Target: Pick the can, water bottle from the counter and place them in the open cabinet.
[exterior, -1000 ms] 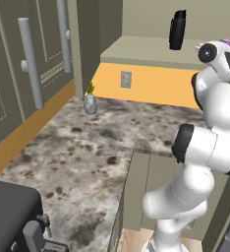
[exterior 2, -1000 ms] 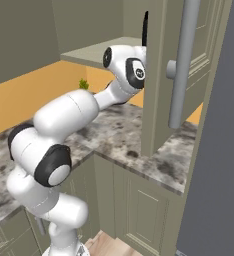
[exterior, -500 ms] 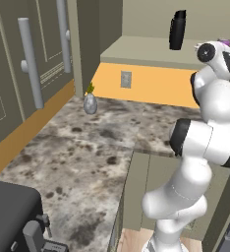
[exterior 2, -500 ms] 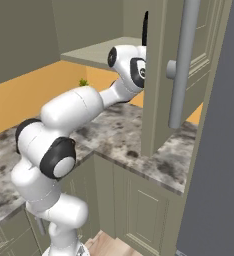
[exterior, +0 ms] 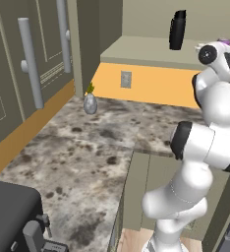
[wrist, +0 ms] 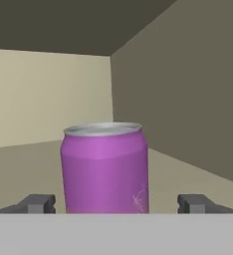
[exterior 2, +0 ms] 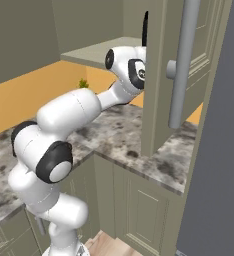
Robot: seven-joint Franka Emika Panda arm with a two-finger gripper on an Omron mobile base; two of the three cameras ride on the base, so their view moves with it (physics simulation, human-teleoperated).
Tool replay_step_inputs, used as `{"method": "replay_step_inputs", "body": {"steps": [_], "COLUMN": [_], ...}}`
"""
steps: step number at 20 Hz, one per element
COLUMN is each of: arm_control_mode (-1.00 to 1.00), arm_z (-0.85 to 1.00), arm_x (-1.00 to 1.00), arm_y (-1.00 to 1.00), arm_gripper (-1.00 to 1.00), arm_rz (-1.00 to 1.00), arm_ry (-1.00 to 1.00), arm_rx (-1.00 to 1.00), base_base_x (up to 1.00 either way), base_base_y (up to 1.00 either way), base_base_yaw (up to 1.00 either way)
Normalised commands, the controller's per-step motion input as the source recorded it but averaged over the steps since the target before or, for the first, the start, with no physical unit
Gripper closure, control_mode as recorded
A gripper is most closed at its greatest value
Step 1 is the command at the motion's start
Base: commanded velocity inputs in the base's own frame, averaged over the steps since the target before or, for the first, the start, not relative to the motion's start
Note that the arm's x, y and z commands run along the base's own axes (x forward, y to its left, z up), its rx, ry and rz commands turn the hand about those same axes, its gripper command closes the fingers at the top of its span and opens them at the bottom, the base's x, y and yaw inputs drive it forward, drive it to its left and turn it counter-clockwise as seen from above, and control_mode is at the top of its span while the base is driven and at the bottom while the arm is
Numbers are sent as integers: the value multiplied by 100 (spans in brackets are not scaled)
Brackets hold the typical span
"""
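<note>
Now your gripper (wrist: 116,203) stands released, fingers spread clear on either side of the can (wrist: 104,168), which rests upright on the cabinet (exterior: 136,49) shelf. The water bottle (exterior: 177,30) stands there too, so both look placed.

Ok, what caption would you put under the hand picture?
Purple can standing upright on the cabinet shelf, between the open gripper fingertips.

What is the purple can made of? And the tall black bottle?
The can looks like painted metal: glossy purple side, bare silvery rim on top. The water bottle is matte black with no shine; it could be coated metal or plastic, hard to tell.
</note>
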Motion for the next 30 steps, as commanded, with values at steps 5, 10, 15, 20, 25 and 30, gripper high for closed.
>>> {"method": "replay_step_inputs", "body": {"steps": [5,10,15,20,25,30], "arm_control_mode": [-100,-100,-100,-100,-100,-100], "arm_z": [0,0,0,0,0,-11], "arm_x": [-49,-56,-77,-89,-92,-89], "arm_y": [41,50,42,24,25,25], "arm_gripper": [-100,-100,-100,-100,-100,-100], "arm_rz": [0,-4,-11,-18,-18,-15], "arm_ry": [0,0,0,0,0,0], "arm_rx": [-8,-9,-7,-3,-2,-4], "base_base_x": [0,0,0,0,0,0], "base_base_y": [0,0,0,0,0,0], "base_base_yaw": [0,0,0,0,0,0]}}
